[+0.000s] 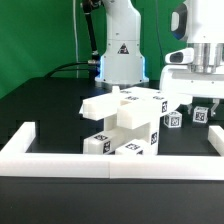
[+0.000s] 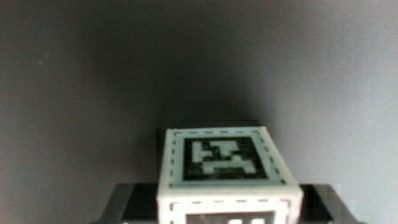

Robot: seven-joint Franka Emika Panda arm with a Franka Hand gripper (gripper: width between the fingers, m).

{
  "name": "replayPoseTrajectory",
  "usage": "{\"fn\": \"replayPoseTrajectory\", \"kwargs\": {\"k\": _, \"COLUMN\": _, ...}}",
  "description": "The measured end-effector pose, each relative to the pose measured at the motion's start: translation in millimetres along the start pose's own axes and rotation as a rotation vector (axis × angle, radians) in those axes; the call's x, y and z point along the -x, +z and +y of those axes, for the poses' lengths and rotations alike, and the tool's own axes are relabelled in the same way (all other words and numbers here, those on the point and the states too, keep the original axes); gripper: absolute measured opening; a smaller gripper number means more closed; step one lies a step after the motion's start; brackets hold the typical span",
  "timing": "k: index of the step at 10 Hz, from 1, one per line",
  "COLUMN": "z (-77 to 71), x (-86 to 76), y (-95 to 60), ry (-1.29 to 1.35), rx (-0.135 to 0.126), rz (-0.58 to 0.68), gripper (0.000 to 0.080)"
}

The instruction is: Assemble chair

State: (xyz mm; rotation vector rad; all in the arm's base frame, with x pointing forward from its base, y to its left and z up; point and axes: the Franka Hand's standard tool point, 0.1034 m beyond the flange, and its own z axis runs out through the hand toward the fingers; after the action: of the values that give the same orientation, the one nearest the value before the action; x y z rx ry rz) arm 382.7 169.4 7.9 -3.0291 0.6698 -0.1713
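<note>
A black surface point(image 1: 40, 110), bordered in front by a long white rail point(image 1: 110, 160), lies before a green backdrop point(image 1: 40, 40). At the rear, the arm's white base point(image 1: 122, 60) bears a triangular warning sticker point(image 1: 122, 48) too small to read. The chair's white tagged parts point(image 1: 125, 122) lie heaped mid-surface, and toward the exterior view's right the gripper point(image 1: 197, 103) is clamped on a small cube point(image 2: 222, 165) whose black-and-white tag point(image 2: 221, 158) faces the wrist camera.
</note>
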Motion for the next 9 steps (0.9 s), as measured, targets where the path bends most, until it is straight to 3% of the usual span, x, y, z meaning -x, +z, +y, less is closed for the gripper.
{"fn": "replayPoseTrajectory", "kwargs": {"k": 5, "z": -0.4, "x": -0.2, "y": -0.6, "ry": -0.003, "rx": -0.001, "rz": 0.000, "gripper": 0.0287}}
{"fn": "replayPoseTrajectory", "kwargs": {"k": 6, "z": -1.9, "x": -1.0, "y": -8.9, "ry": -0.029, "rx": -0.002, "rz": -0.023, "gripper": 0.0287}}
{"fn": "replayPoseTrajectory", "kwargs": {"k": 9, "z": -1.1, "x": -28.3, "y": -49.6, "ry": -0.071, "rx": -0.040, "rz": -0.047, "gripper": 0.0287}}
